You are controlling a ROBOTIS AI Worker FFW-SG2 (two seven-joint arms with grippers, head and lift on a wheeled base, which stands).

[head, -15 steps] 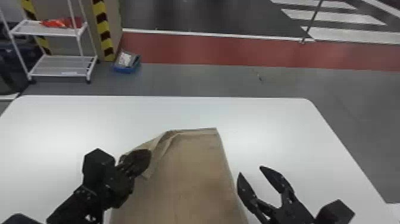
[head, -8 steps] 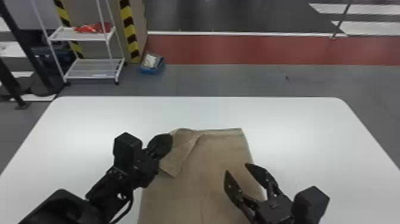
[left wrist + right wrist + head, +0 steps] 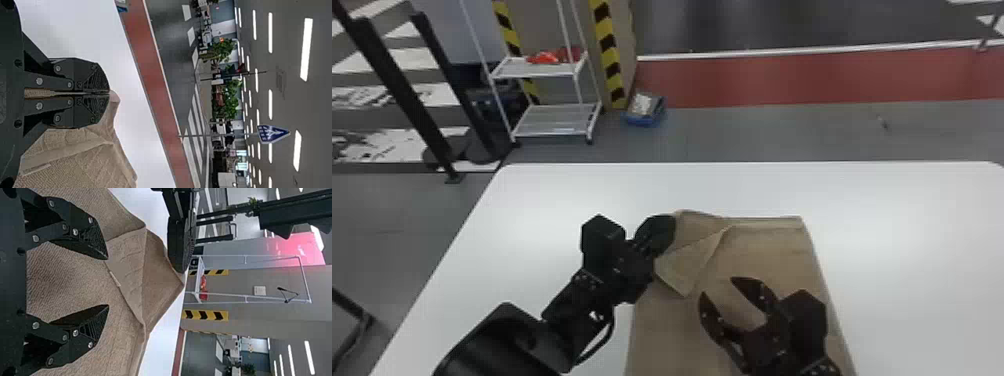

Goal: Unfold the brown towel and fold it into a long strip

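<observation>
Towel (image 3: 762,255) lies on the surface (image 3: 557,200), its far edge short of the surface's far edge; near end runs out of the head view's bottom. Far-left part is rumpled, with a pointed flap (image 3: 694,260) folded over onto the top and its tip toward the robot. Right wrist view: small pale label (image 3: 114,279) at the flap's edge.

Left claw (image 3: 669,227) is at the towel's far-left corner, fingers together, clamped on the cloth. Left wrist view has brown fabric between the fingers and spreading out past them.

Right claw (image 3: 717,286) is over the towel, nearer the robot than the flap, fingers well apart, nothing between them but air. Can't tell how high it sits.

Past the surface: white rack (image 3: 552,122) at far left, red item (image 3: 547,57) on its upper shelf. Blue bin (image 3: 644,117) on the floor just right of the rack, beside a striped post (image 3: 609,55). Red floor band (image 3: 782,77) runs behind, off to the right.
</observation>
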